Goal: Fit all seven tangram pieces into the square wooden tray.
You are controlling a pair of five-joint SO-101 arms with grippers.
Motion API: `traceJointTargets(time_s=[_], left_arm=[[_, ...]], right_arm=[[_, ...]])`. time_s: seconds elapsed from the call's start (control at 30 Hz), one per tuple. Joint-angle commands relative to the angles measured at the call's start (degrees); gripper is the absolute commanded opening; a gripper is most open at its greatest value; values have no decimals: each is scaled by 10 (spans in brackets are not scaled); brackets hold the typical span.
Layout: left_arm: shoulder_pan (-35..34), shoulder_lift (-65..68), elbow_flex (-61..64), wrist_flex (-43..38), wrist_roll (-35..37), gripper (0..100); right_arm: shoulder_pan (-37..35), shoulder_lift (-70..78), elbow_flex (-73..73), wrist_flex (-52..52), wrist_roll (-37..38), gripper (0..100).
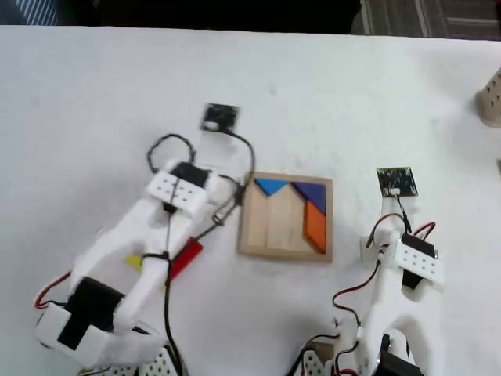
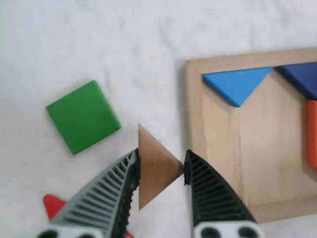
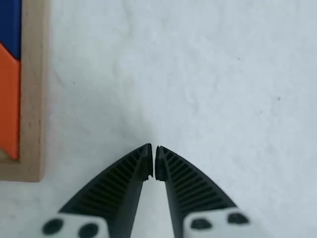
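Note:
The square wooden tray (image 1: 285, 252) sits mid-table and holds a light blue triangle (image 1: 271, 186), a dark blue triangle (image 1: 311, 193) and an orange piece (image 1: 315, 225). Just off the tray's left rim (image 2: 191, 114), my left gripper (image 2: 162, 154) is shut on a tan wooden triangle (image 2: 153, 171), one finger on each side of it. A green square (image 2: 83, 116) and a red piece (image 2: 51, 205) lie on the table beside it. The red piece (image 1: 185, 258) and a yellow piece (image 1: 135, 262) lie partly under the left arm. My right gripper (image 3: 154, 151) is shut and holds nothing, over bare table right of the tray (image 3: 32, 124).
A small black board (image 1: 221, 117) with its cable is on the left arm, and another (image 1: 397, 182) is on the right arm. A perforated tan cylinder (image 1: 491, 98) stands at the far right edge. White table stretches beyond the tray.

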Motion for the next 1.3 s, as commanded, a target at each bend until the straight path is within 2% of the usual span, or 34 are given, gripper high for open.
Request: traceJointTargets(time_s=[0.0, 0.1, 0.3, 0.4, 0.5, 0.7, 0.9, 1.0, 1.13, 1.2, 1.27], left_arm=[[61, -29, -3, -54, -77, 28], [106, -29, 10, -97, -132, 28], [189, -29, 47, -156, -196, 28], [194, -29, 66, -161, -239, 29], [189, -29, 69, -160, -265, 81], [182, -29, 91, -160, -265, 221], [182, -35, 97, -156, -264, 229], [182, -35, 92, -130, -225, 229], [182, -36, 91, -88, -108, 227], [182, -36, 91, -69, -64, 189], [177, -36, 89, -67, -59, 107]], right_arm=[[-4, -17, -2, 10, 5, 19], [-4, -17, -2, 9, 5, 19], [-4, -17, -2, 9, 5, 19], [-4, -17, -2, 9, 5, 19], [-4, -17, -2, 9, 5, 19], [-4, -17, -2, 9, 5, 19], [-4, -17, -2, 9, 5, 19], [-4, -17, -2, 9, 5, 19], [-4, -17, -2, 9, 5, 19], [-4, -17, -2, 9, 5, 19], [-4, -17, -2, 9, 5, 19]])
